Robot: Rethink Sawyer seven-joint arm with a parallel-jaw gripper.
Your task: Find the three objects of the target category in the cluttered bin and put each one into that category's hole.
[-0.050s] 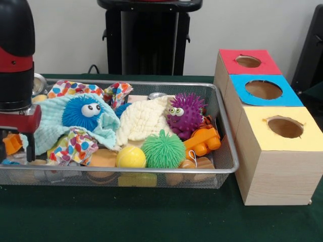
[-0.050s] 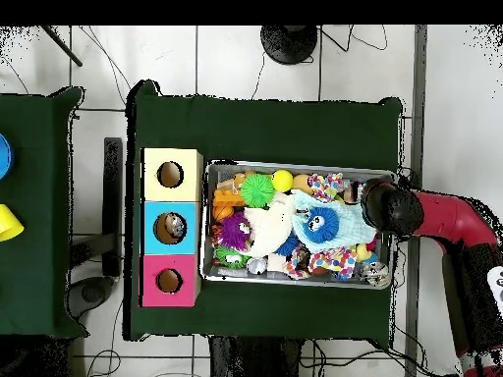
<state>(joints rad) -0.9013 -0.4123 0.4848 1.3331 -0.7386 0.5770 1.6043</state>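
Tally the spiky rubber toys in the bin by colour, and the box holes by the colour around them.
Blue spiky toys: 2
Purple spiky toy with eyes: 1
Green spiky toys: 2
Spiky toys total: 5
Red-topped hole: 1
Blue-topped hole: 1
Yellow-topped hole: 1
Holes total: 3

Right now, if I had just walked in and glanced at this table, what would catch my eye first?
Probably the wire mesh bin heaped with bright toys: a blue googly-eyed fuzzy ball wrapped in a pale cloth, a purple spiky one with eyes near the end by the boxes, and a green spiky ball at the front. Beside the bin stand three wooden boxes topped red, blue and yellow, each with a round hole. The red and black arm hangs over the bin's end farthest from the boxes.
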